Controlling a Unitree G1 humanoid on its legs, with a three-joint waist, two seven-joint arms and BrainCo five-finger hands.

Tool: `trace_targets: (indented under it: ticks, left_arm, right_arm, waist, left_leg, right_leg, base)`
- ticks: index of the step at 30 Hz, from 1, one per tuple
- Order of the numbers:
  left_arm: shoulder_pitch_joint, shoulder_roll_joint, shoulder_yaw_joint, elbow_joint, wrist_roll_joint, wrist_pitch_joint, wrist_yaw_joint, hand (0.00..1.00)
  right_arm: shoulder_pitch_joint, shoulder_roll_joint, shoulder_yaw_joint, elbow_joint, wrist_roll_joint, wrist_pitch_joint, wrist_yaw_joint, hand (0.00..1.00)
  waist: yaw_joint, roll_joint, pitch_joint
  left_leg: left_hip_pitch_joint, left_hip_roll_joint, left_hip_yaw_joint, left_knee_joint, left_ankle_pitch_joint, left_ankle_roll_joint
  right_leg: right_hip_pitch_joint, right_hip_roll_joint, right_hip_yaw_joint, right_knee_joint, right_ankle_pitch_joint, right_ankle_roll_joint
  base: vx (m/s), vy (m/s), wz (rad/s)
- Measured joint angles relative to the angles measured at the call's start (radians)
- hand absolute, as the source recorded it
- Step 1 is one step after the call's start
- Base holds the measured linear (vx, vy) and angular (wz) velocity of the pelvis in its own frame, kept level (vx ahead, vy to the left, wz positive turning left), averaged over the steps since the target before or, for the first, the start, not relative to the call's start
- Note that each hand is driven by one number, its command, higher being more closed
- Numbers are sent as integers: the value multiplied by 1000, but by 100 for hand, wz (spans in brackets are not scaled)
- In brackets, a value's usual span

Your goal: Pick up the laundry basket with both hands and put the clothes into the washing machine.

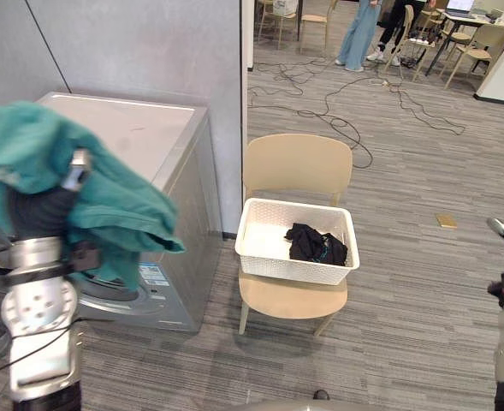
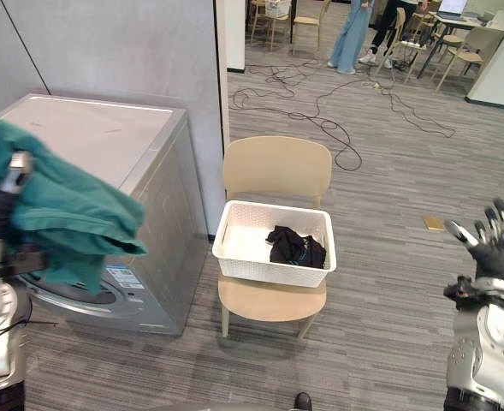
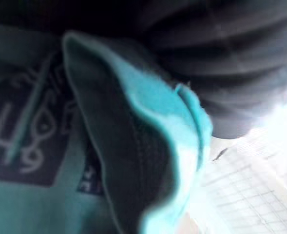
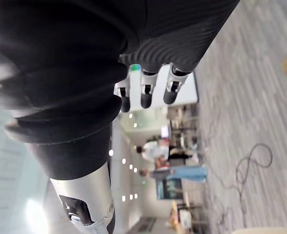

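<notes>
At the left, a shirt (image 1: 115, 210) hangs over the left hand (image 1: 38, 212), ready for the washer (image 1: 140, 137). It grips the shirt. The right hand (image 2: 494, 244) is spread.

an open-plan office or lab floor with a laundry corner set up in it: a silver washing machine (image 2: 106, 214) stands against a grey partition wall (image 2: 106, 43), beside a beige chair (image 2: 277, 171) that carries a white laundry basket (image 2: 269, 272). grey carpet tiles (image 2: 388, 282) cover the floor, with loose black cables (image 1: 344, 125) trailing across them. in the background, people (image 2: 350, 38) stand near a tabletop (image 1: 467, 17) with a laptop (image 1: 459, 5), among more beige chairs (image 2: 470, 53).
</notes>
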Motion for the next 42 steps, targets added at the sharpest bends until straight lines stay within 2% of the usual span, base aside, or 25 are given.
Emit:
trace_targets:
  ticks: [2,4,7,11,13,15,16,19,21,22,23,25,28,31,33,39,42]
  left_arm:
    - [61,-62,152,0,2,-17,41,100]
    - [107,-109,235,-1,16,-18,70,100]
    - [201,-231,316,7,42,-18,108,100]
    - [284,-344,274,115,62,-7,106,100]
    - [330,-414,196,231,61,26,95,100]
    - [342,-446,151,315,61,49,84,100]
    - [340,-471,128,416,61,66,85,100]
    - [337,-494,111,575,56,86,85,100]
    - [320,-491,110,758,20,100,78,100]
    - [305,-488,98,891,4,107,66,100]
    - [303,-487,93,916,-2,108,64,100]
    - [261,-481,83,1126,-35,115,45,100]
    - [197,-482,79,1354,-59,121,19,100]
    - [173,-483,86,1472,-58,135,-3,100]
    - [165,-479,92,1502,-55,141,-7,100]
    - [140,-442,89,1547,-37,142,-26,100]
    - [136,-434,49,1576,-33,140,-31,100]
  right_arm:
    - [55,72,-84,0,0,-8,-16,0]
    - [88,118,-139,1,-3,-15,-35,0]
    - [154,222,-211,15,-29,-23,-62,0]
    - [205,347,-219,65,-43,-18,-69,0]
    - [243,433,-161,64,-44,-13,-69,0]
    - [267,436,-95,69,-41,6,-68,0]
    - [267,436,-68,73,-38,8,-67,0]
    - [267,441,-52,131,-26,-3,-69,0]
    - [242,441,-54,282,9,-10,-69,0]
    - [231,441,-58,413,25,-9,-74,0]
    - [229,441,-60,441,29,-8,-76,0]
    - [211,437,-92,642,51,6,-82,0]
    - [202,428,-131,840,49,18,-75,0]
    - [180,420,-237,978,42,36,-73,0]
    - [171,413,-262,1033,40,40,-73,0]
    - [107,401,-243,1123,41,44,-63,0]
    - [77,390,-220,1134,40,43,-63,0]
  waist:
    - [3,21,-30]
    - [5,32,-42]
    - [17,42,-48]
    - [32,38,-48]
    - [34,41,-46]
    - [34,46,-32]
    - [34,50,-26]
    - [35,50,-25]
    - [35,52,-25]
    - [36,52,-25]
    - [37,53,-25]
    - [37,58,-24]
    - [34,60,-24]
    - [26,60,-23]
    - [28,60,-23]
    - [26,58,-13]
    - [27,60,-5]
  left_leg:
    - [1,0,-9,-9,0,0]
    - [0,0,-15,-12,0,0]
    - [-1,0,-21,-14,0,0]
    - [3,1,-26,-11,0,1]
    - [8,7,-25,1,-2,1]
    - [22,12,-23,17,-13,2]
    - [23,16,-21,36,-30,6]
    - [29,25,-13,65,-55,9]
    - [28,29,-8,66,-57,8]
    - [29,29,-7,63,-57,9]
    - [29,29,-7,63,-57,9]
    - [30,27,-4,57,-56,8]
    - [38,24,3,44,-53,5]
    - [62,19,14,23,-52,3]
    - [76,15,27,14,-52,4]
    - [94,10,30,8,-52,4]
    - [94,10,24,11,-52,5]
  right_leg:
    - [3,-1,-9,0,-10,-4]
    - [5,-1,-16,0,-11,-2]
    - [9,-1,-22,0,-17,-6]
    - [22,-2,-27,4,-29,-4]
    - [26,-2,-40,28,-35,-5]
    - [42,-1,-43,42,-45,-5]
    - [47,-1,-43,58,-59,-3]
    - [54,2,-44,70,-72,-4]
    - [53,6,-41,70,-72,-3]
    - [52,6,-41,70,-69,-7]
    - [52,6,-41,70,-69,-7]
    - [52,6,-40,66,-69,-7]
    - [54,7,-30,53,-65,0]
    - [55,7,-12,47,-61,5]
    - [55,7,1,42,-61,5]
    - [72,4,6,29,-58,6]
    - [78,4,0,29,-58,6]
  base:
    - [28,-2,8]
    - [32,-1,9]
    - [12,-5,6]
    - [-16,-7,9]
    - [-24,-18,8]
    - [-37,-17,3]
    - [-58,-16,0]
    - [-47,-6,-5]
    - [-9,-14,-7]
    - [0,0,0]
    - [31,-1,-1]
    - [39,4,-2]
    - [47,6,-7]
    - [69,15,-16]
    - [61,16,-20]
    - [15,5,-4]
    - [-25,-14,7]
